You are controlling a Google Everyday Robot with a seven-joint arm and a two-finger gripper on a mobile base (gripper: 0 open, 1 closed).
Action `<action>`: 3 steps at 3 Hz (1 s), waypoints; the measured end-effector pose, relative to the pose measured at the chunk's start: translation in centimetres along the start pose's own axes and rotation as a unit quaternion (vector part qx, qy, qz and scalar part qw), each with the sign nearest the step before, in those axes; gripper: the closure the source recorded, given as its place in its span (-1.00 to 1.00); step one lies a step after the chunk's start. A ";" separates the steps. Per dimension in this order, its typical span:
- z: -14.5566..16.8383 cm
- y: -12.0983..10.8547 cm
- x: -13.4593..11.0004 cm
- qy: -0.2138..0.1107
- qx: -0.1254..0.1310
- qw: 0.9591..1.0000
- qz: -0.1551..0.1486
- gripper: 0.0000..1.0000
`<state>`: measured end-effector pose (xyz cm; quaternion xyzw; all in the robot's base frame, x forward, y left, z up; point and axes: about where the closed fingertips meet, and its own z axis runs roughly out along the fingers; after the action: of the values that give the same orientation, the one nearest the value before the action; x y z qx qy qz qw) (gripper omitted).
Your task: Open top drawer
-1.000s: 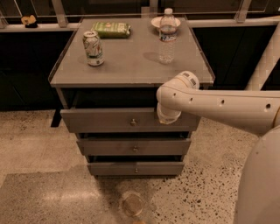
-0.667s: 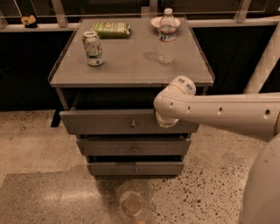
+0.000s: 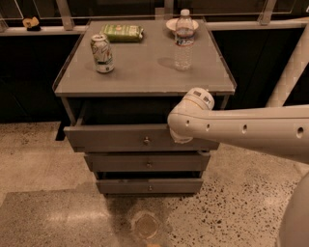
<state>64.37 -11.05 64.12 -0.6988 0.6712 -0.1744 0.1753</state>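
Below the worktop (image 3: 145,75), top drawer (image 3: 111,139) stands partly out, proud of the lower drawers (image 3: 120,163). Gripper (image 3: 179,137) sits at its upper edge beside the knob (image 3: 146,141), likely placed for pulling; its grip state cannot be told.

Seemingly an office or lab building's common area: a grey three-drawer cabinet (image 3: 145,77) stands on a polished, speckled terrazzo floor (image 3: 43,169). Behind the cabinet runs a dark glazed railing with metal posts (image 3: 65,10). On the cabinet sit a drinks can (image 3: 102,53), a water bottle (image 3: 183,41) and a green snack bag (image 3: 123,32). The white robot arm's gripper (image 3: 179,138) is at the cabinet's top drawer (image 3: 111,137), just right of its knob.
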 end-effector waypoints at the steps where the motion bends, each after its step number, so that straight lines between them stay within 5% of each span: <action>1: 0.0 0.0 0.0 0.000 0.000 1.000 0.000 1.00; 3: 0.0 0.7 0.0 0.011 0.009 1.000 -0.005 1.00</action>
<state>63.77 -11.10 63.83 -0.6990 0.6677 -0.1885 0.1731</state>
